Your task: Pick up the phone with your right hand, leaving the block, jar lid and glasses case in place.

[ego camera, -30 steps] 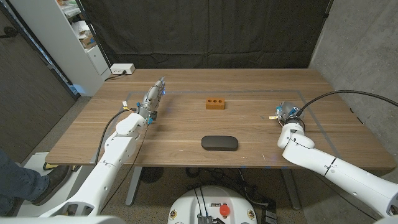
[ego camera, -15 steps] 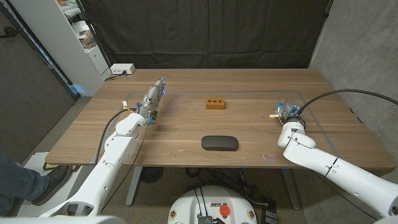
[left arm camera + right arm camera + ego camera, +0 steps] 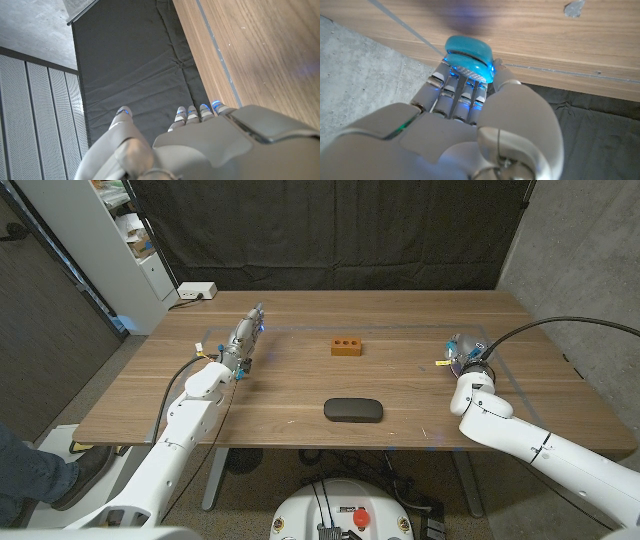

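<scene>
A brown block (image 3: 346, 346) with three holes stands on the wooden table (image 3: 400, 315) just beyond its middle. A dark oval glasses case (image 3: 352, 410) lies nearer the front edge, in line with the block. My right hand (image 3: 464, 357) (image 3: 470, 115) is at the right, well away from both, its fingers bent around something, gripping it. A blue rounded shape (image 3: 468, 56) sits at its fingertips; I cannot tell what it is. My left hand (image 3: 245, 340) (image 3: 200, 145) is at the far left with its fingers extended and holds nothing.
Thin blue tape lines (image 3: 500, 350) mark a rectangle on the tabletop. A white power strip (image 3: 196, 290) lies at the back left corner beside a white shelf (image 3: 120, 230). A person's leg and shoe (image 3: 40, 470) are at the picture's lower left, off the table.
My right hand and forearm have risen slightly. The left hand, block and glasses case are where they were.
</scene>
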You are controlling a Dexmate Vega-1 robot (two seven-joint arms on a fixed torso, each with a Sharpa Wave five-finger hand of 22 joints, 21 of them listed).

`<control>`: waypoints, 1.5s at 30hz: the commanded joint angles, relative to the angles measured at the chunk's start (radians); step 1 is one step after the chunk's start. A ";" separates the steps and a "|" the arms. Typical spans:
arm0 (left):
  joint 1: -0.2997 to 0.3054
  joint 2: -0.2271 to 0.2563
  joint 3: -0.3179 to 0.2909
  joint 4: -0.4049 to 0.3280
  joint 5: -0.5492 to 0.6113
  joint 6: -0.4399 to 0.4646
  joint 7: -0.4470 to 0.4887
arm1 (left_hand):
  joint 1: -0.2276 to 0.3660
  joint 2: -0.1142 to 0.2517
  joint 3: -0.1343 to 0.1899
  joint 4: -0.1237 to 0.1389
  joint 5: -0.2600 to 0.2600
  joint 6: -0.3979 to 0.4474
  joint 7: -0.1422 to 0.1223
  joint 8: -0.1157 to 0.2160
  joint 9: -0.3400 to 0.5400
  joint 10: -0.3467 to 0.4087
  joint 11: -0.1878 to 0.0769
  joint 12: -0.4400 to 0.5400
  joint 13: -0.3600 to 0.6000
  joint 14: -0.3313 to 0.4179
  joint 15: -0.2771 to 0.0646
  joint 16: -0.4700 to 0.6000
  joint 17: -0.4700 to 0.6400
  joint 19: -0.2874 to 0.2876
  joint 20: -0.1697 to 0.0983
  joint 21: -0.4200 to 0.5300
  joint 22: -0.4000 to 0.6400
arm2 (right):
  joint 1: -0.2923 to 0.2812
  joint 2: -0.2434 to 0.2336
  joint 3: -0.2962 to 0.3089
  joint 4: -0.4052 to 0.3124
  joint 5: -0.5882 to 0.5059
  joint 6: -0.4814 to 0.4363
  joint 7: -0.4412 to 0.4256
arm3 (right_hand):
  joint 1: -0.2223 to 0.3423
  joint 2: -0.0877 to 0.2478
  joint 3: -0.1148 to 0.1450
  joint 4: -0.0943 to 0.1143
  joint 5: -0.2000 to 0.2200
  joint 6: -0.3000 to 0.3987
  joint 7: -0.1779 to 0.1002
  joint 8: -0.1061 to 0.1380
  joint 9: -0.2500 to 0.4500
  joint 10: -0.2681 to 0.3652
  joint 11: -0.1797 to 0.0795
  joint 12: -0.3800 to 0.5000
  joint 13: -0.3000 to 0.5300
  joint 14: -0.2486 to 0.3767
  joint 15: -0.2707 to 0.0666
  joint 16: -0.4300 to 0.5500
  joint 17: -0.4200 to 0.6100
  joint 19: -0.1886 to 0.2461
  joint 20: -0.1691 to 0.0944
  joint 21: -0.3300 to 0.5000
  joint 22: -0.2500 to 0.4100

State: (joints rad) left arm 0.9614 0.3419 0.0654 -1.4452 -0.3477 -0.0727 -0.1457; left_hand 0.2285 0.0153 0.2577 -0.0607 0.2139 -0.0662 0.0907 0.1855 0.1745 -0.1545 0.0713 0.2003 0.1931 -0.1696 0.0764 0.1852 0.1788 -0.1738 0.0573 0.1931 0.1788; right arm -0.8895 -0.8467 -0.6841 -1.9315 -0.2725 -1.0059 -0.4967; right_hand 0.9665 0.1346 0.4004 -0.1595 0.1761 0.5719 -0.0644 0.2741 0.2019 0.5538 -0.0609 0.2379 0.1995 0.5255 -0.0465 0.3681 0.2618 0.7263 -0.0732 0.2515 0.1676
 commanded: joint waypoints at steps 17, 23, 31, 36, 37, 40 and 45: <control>0.008 -0.002 -0.015 0.022 -0.017 -0.020 -0.013 | 0.003 0.008 0.000 -0.002 0.000 -0.005 -0.004 0.000 0.005 -0.009 -0.001 0.011 0.003 -0.060 -0.002 0.002 0.005 -0.063 0.006 0.004 0.004 | 0.002 -0.056 0.005 -0.126 -0.058 -0.064 0.023 | -0.006 0.016 0.004 0.018 0.003 0.019 -0.004 -0.003 0.006 0.033 -0.005 0.009 0.002 0.050 -0.132 0.027 0.013 0.011 -0.033 -0.007 0.000; 0.002 -0.002 -0.017 0.034 -0.018 -0.024 -0.018 | 0.003 0.009 -0.001 -0.002 0.000 -0.005 -0.003 0.000 0.005 -0.009 -0.001 0.011 0.003 -0.059 -0.003 0.003 0.005 -0.063 0.006 0.004 0.004 | 0.018 -0.065 0.001 -0.143 -0.073 -0.066 0.034 | -0.009 0.016 0.001 0.021 0.004 0.026 -0.003 -0.002 0.006 0.044 -0.006 0.010 0.002 0.068 -0.133 0.037 0.019 0.019 -0.037 -0.007 0.000; -0.006 0.002 -0.023 0.047 -0.009 -0.045 -0.015 | 0.003 0.009 -0.001 -0.002 -0.001 -0.002 -0.003 0.001 0.005 -0.010 0.000 0.011 0.003 -0.060 -0.003 0.003 0.005 -0.063 0.006 0.004 0.004 | 0.050 -0.077 -0.017 -0.169 -0.098 -0.089 0.067 | -0.011 0.014 0.000 0.023 0.004 0.039 -0.003 0.000 0.006 0.055 -0.007 0.011 0.002 0.082 -0.136 0.042 0.022 0.028 -0.037 -0.007 0.000; -0.020 0.000 -0.025 0.062 -0.018 -0.039 -0.026 | 0.003 0.010 -0.001 -0.003 -0.001 -0.001 -0.002 0.002 0.005 -0.007 -0.001 0.012 0.003 -0.059 -0.002 0.003 0.005 -0.063 0.006 0.004 0.004 | 0.065 -0.087 -0.027 -0.188 -0.117 -0.105 0.082 | -0.012 0.014 0.000 0.024 0.004 0.045 -0.003 0.001 0.006 0.062 -0.009 0.012 0.003 0.089 -0.136 0.044 0.024 0.033 -0.035 -0.007 0.001; -0.021 -0.001 -0.025 0.064 -0.019 -0.039 -0.027 | 0.003 0.010 -0.001 -0.003 -0.001 -0.001 -0.002 0.002 0.005 -0.008 -0.002 0.012 0.003 -0.059 -0.003 0.003 0.005 -0.063 0.006 0.004 0.004 | 0.067 -0.088 -0.028 -0.192 -0.121 -0.109 0.085 | -0.012 0.014 0.000 0.024 0.004 0.045 -0.003 0.001 0.006 0.063 -0.010 0.012 0.003 0.090 -0.136 0.044 0.024 0.034 -0.035 -0.007 0.001; -0.024 -0.003 -0.021 0.070 -0.017 -0.043 -0.031 | 0.003 0.010 -0.001 -0.003 -0.001 -0.001 -0.003 0.002 0.006 -0.008 -0.001 0.012 0.003 -0.060 -0.002 0.003 0.005 -0.063 0.006 0.005 0.004 | 0.071 -0.094 -0.031 -0.207 -0.132 -0.123 0.090 | -0.012 0.012 0.000 0.023 0.005 0.048 -0.003 0.001 0.006 0.065 -0.011 0.012 0.003 0.094 -0.137 0.045 0.025 0.037 -0.034 -0.007 0.001; -0.025 -0.005 -0.020 0.079 -0.018 -0.045 -0.035 | 0.003 0.010 -0.002 -0.003 -0.001 -0.001 -0.002 0.002 0.006 -0.009 -0.002 0.011 0.004 -0.059 -0.003 0.003 0.005 -0.063 0.006 0.005 0.004 | 0.075 -0.107 -0.033 -0.234 -0.146 -0.149 0.100 | -0.015 0.011 0.000 0.025 0.005 0.050 -0.003 0.000 0.006 0.068 -0.012 0.011 0.003 0.098 -0.139 0.045 0.026 0.040 -0.034 -0.008 0.001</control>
State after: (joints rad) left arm 0.9458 0.3408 0.0436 -1.3860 -0.3649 -0.1111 -0.1717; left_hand 0.2296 0.0163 0.2578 -0.0606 0.2139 -0.0713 0.0855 0.1855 0.1744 -0.1545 0.0713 0.2071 0.1930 -0.1696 0.0764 0.1852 0.1789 -0.1738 0.0572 0.1931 0.1788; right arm -0.8326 -0.9315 -0.7067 -2.1180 -0.3865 -1.1105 -0.4205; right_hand 0.9544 0.1382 0.3892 -0.1484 0.1742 0.6152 -0.0678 0.2678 0.2026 0.6113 -0.0681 0.2401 0.1978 0.5767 -0.0177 0.4055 0.2850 0.7573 -0.0782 0.2436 0.1679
